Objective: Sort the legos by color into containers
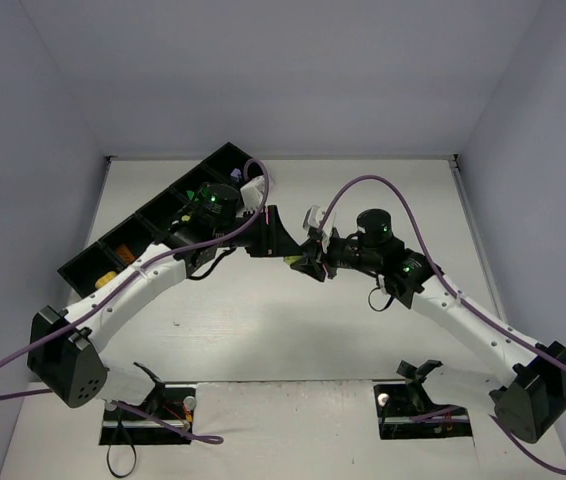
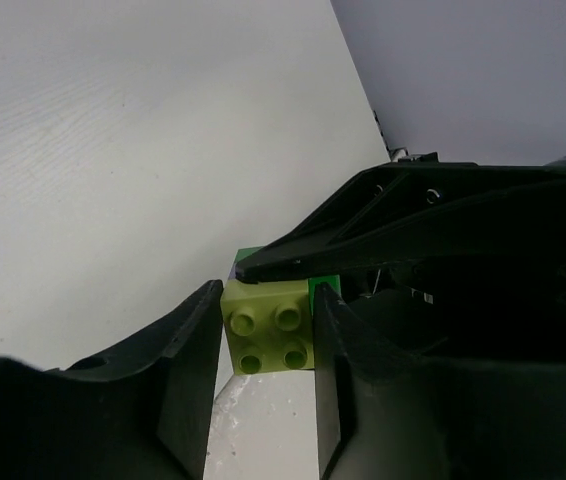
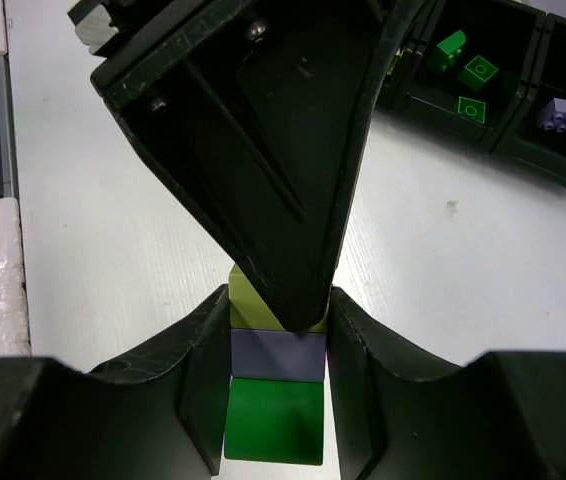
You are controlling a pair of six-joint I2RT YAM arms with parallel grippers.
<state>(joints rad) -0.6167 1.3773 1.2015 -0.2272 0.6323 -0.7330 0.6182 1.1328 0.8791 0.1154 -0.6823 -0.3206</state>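
Mid-table, both claws meet on one lego stack. The right gripper is clamped tight across the stack's purple lego and green lego. The left gripper is partly closed, its fingers pressed against either side of the lime lego at the stack's end. The tray sits well apart, with sorted green legos and a sorted purple lego in neighbouring compartments.
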